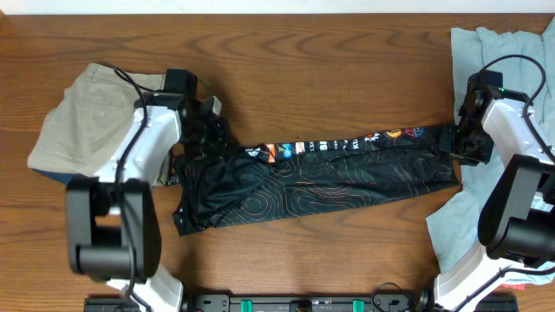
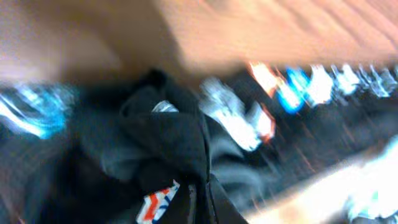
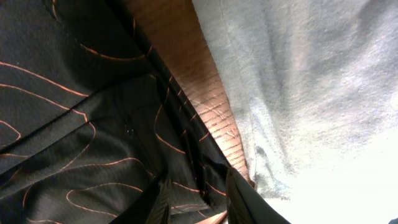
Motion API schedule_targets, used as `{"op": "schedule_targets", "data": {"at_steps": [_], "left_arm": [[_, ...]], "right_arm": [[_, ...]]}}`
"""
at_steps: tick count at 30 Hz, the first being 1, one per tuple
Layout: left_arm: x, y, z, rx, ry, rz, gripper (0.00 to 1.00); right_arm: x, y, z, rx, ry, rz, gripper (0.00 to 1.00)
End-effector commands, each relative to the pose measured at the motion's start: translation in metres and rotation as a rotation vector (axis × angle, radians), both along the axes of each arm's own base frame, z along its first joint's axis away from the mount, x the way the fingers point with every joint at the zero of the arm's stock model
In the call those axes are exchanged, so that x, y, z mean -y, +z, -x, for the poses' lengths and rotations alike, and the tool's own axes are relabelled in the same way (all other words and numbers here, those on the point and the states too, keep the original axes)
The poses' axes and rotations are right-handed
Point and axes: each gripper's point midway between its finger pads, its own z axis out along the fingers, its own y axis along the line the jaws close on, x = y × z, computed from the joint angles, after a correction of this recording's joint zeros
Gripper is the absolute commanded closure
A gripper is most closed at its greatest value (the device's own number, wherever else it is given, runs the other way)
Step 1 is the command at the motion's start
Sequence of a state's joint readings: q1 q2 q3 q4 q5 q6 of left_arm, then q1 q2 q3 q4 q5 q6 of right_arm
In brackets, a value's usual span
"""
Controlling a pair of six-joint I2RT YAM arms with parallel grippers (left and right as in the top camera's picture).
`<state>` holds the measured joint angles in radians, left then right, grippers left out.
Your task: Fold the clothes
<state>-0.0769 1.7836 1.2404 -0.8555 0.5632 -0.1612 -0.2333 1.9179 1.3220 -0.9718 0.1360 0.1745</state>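
Note:
The black jersey, with thin orange contour lines and a row of white and orange logos, lies stretched in a long folded band across the table. My left gripper is at its bunched left end. In the blurred left wrist view the fingers look closed on dark jersey cloth. My right gripper is at the jersey's right end. In the right wrist view its fingers stand part open at the edge of the jersey.
Folded khaki shorts lie at the left under my left arm. A pale blue-grey cloth lies along the right side, also seen in the right wrist view. Bare wooden table lies behind the jersey.

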Motion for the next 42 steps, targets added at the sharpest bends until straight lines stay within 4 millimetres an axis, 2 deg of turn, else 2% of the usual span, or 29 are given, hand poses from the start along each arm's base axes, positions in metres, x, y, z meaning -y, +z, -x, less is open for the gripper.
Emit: {"op": "schedule_targets", "data": {"at_steps": [1,4,6,12,16,20,24,27,35,37,39,42], "left_arm": [[0.025,0.034,0.023,0.065,-0.179,0.127,0.94],[0.032,0.036,0.049,0.024,-0.296,0.128,0.94],[0.038,0.035,0.06,0.019,-0.363,0.131,0.94],[0.056,0.026,0.064,0.063,-0.453,0.113,0.94],[0.033,0.009,0.05,0.052,-0.366,-0.08,0.94],[-0.008,-0.004,0.033,0.037,-0.208,-0.344,0.93],[-0.053,-0.01,0.021,0.027,0.057,-0.595,0.94],[-0.066,-0.016,0.026,-0.013,0.204,-0.657,0.94],[-0.08,-0.054,0.065,-0.149,0.396,-0.699,0.93],[-0.083,-0.063,0.069,-0.146,0.403,-0.699,0.83],[-0.088,-0.068,0.07,-0.143,0.42,-0.702,0.67],[-0.099,-0.069,0.068,-0.143,0.453,-0.716,0.53]], "right_arm": [[-0.005,0.0,-0.001,-0.005,0.03,0.016,0.72],[-0.005,0.0,-0.002,-0.002,0.03,0.016,0.72],[-0.005,0.0,-0.002,-0.002,0.03,0.016,0.72],[-0.006,-0.001,0.0,-0.006,0.03,0.012,0.72],[-0.006,0.0,0.0,-0.008,0.03,0.012,0.72],[-0.006,0.0,0.0,-0.008,0.03,0.012,0.72],[-0.006,0.0,0.0,-0.008,0.03,0.012,0.73],[-0.006,0.0,0.0,-0.009,0.03,0.012,0.72],[-0.008,-0.001,0.004,-0.024,0.032,0.001,0.71],[-0.016,-0.001,0.004,-0.024,0.074,-0.046,0.69],[-0.027,-0.002,0.002,-0.014,0.127,-0.112,0.64],[-0.034,-0.002,0.001,-0.009,0.168,-0.152,0.58]]}}
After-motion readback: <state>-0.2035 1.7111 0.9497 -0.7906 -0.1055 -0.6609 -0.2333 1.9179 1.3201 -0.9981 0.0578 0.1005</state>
